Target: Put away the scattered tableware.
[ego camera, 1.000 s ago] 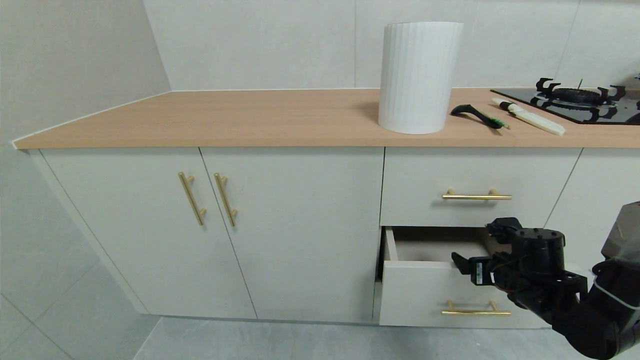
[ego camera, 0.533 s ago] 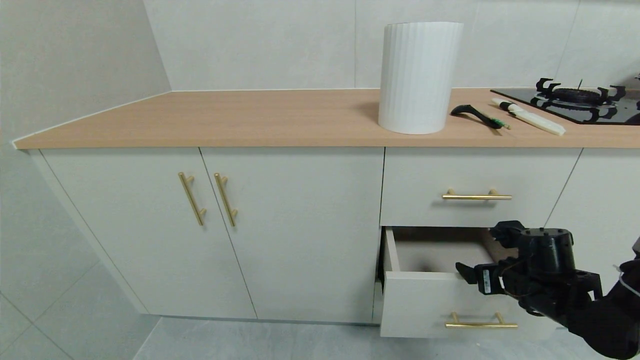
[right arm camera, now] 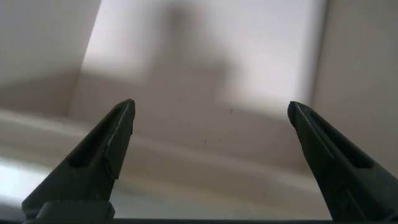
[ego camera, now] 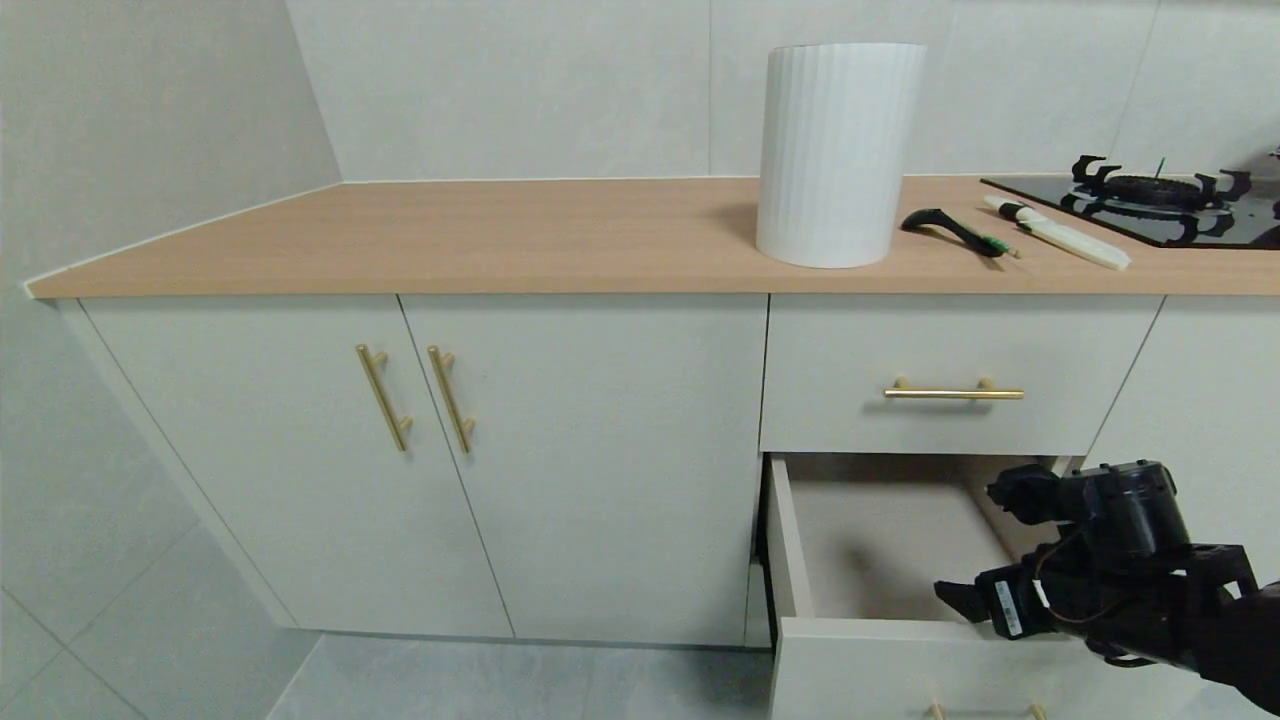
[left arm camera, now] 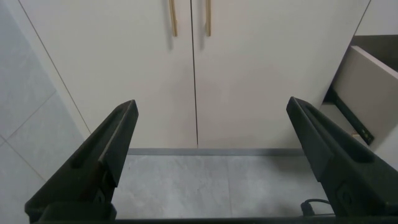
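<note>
**Two utensils on the counter, drawer open below**

One black utensil (ego camera: 950,230) and one white utensil (ego camera: 1060,238) lie side by side on the countertop (ego camera: 500,235), between a tall white cylinder (ego camera: 838,155) and the stove (ego camera: 1150,200). Below, the lower drawer (ego camera: 880,530) stands open. The right gripper (ego camera: 985,545) hangs over its front, spread wide and empty. The left gripper (left arm camera: 211,109), equally spread and empty, faces the cabinet doors (left arm camera: 249,62).

item 1. right arm (ego camera: 1240,650): black, enters the head view at about 4 o'clock, forearm lying toward 9 o'clock. its wrist (ego camera: 1130,510) is a rounded black housing at 11 o'clock of the forearm.

item 2. right gripper (ego camera: 985,545): at the end of the arm, pointing toward 9 o'clock. right fingers (right arm camera: 115,143) are black and tapered, set wide apart; in the head view one sits at 1 o'clock of the other. a white label is on the lower one.

item 3. left gripper (left arm camera: 211,124): left fingers (left arm camera: 118,140) are black and tapered, set wide apart, aimed straight forward.
</note>
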